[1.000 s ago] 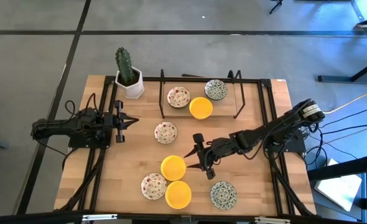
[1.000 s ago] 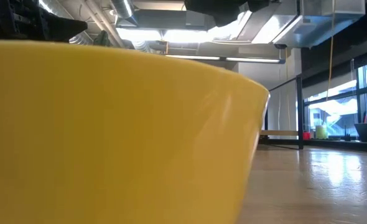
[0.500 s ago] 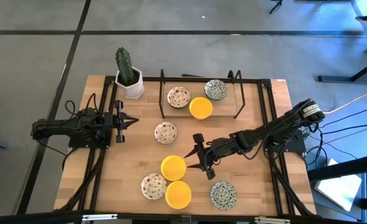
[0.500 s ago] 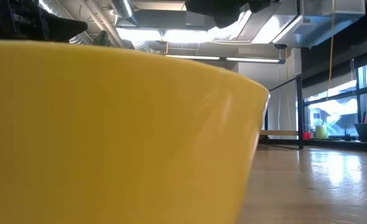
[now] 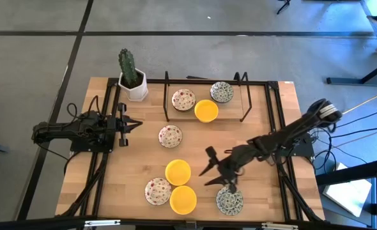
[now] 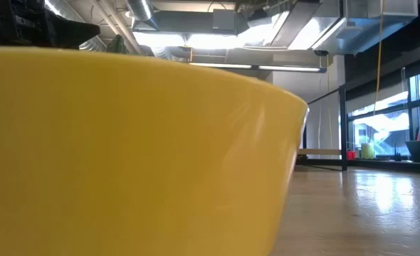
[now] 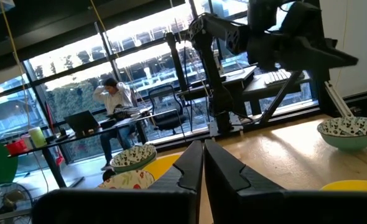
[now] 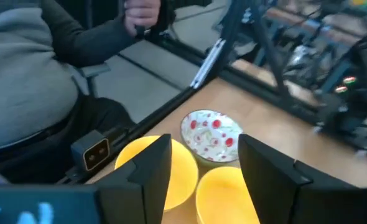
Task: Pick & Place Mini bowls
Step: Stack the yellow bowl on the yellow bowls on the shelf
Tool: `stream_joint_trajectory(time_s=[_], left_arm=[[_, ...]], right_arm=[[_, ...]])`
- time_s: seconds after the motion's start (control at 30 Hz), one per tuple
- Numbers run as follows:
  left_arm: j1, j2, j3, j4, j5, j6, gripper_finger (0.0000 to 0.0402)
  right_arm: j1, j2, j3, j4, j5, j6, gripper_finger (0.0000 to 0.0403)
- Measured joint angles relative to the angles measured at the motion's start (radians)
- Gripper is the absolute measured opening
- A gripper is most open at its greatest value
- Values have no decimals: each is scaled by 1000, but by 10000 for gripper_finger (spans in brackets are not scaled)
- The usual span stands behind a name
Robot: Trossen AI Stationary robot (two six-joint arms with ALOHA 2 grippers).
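Observation:
Several mini bowls are on the wooden table (image 5: 265, 128). A yellow bowl (image 5: 177, 172), a red-speckled bowl (image 5: 157, 191), a second yellow bowl (image 5: 183, 199) and a grey-green bowl (image 5: 229, 200) sit near the front edge. Another speckled bowl (image 5: 170, 135) lies mid-table. My right gripper (image 5: 216, 176) hovers open between the yellow bowl and the grey-green bowl and holds nothing; its wrist view shows the speckled bowl (image 8: 211, 134) and both yellow bowls (image 8: 224, 190) ahead. My left gripper (image 5: 126, 124) waits shut at the table's left side.
A black wire rack (image 5: 243, 96) at the far side holds a speckled bowl (image 5: 183, 99), a yellow bowl (image 5: 206, 110) and a grey-green bowl (image 5: 222, 91). A cactus in a white pot (image 5: 132, 83) stands at the far left corner. A person (image 8: 28, 93) sits beyond the near edge.
My right gripper has drawn away from the yellow bowl, toward the table's right and near edges, and now hangs by the grey-green bowl. It has risen a little, turned, and stayed open. The bowls have not moved.

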Motion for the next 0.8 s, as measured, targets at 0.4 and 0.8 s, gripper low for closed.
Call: stream_joint_trajectory(time_s=[0.4, 0.8], left_arm=[[0, 0, 0, 0, -1, -8, 7], [0, 0, 0, 0, -2, -8, 5]], right_arm=[[111, -334, -432, 413, 283, 3, 124], [114, -373, -518, 543, 327, -2, 79]])
